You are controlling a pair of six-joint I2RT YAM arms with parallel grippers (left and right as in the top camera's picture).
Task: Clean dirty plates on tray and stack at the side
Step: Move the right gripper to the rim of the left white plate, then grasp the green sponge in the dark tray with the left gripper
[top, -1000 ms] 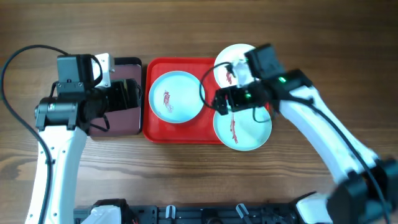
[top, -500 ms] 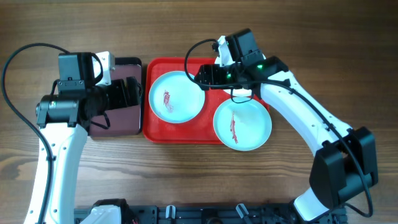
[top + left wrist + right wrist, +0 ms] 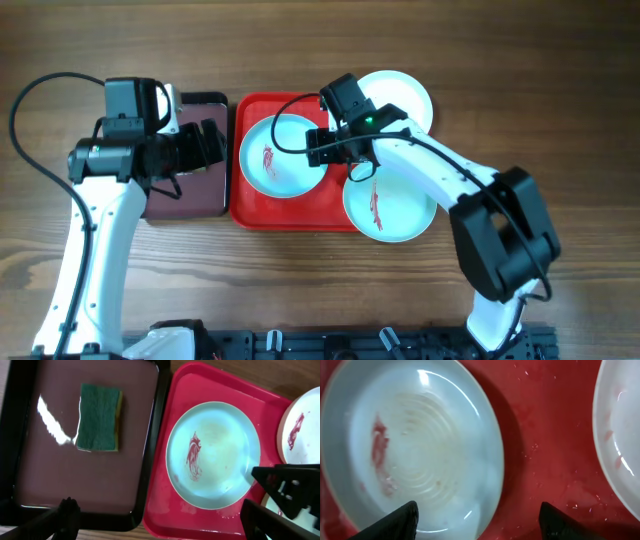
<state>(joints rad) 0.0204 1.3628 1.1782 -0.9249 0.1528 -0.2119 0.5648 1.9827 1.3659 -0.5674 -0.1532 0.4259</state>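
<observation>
The red tray (image 3: 250, 205) holds a pale blue plate (image 3: 283, 155) with a red sauce streak. A second streaked blue plate (image 3: 390, 205) lies over the tray's front right corner. A white plate (image 3: 400, 95) sits at its back right. My right gripper (image 3: 320, 145) is open and empty, its fingers (image 3: 477, 515) either side of the left blue plate's (image 3: 415, 445) right rim. My left gripper (image 3: 205, 145) is open and empty over the maroon tray (image 3: 190, 200). In the left wrist view, its fingers (image 3: 162, 520) span the gap between the two trays.
A green and yellow sponge (image 3: 99, 424) lies on the black-rimmed maroon tray (image 3: 50, 480), left of the red tray (image 3: 170, 510). Another plate's rim (image 3: 620, 435) with faint red smears shows at the right of the right wrist view. Bare wooden table (image 3: 560, 120) lies around the trays.
My right arm has swung left from over the white plate to the left blue plate's right rim, uncovering the white plate. My left gripper has shifted slightly right.
</observation>
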